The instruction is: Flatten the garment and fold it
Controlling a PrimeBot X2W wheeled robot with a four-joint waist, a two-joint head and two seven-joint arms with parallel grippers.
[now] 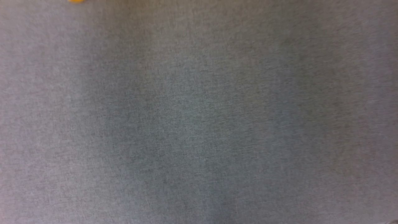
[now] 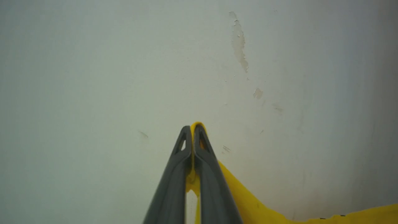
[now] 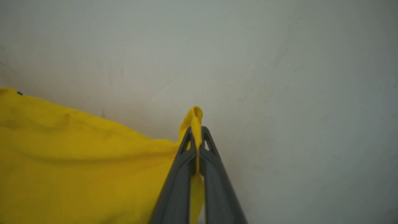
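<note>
Pinched tight in left gripper (image 2: 192, 127): a fold of yellow shirt (image 2: 248, 202). Clamped likewise in right gripper (image 3: 197, 129): another fold. Strung sideways between both, long axis gripper to gripper, before pale scuffed wall (image 2: 93, 62).

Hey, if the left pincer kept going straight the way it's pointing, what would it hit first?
Probably the pale surface with chipped marks ahead; the left pincer, shut on the yellow garment, has nothing else in its line, though how far off is unclear.
</note>
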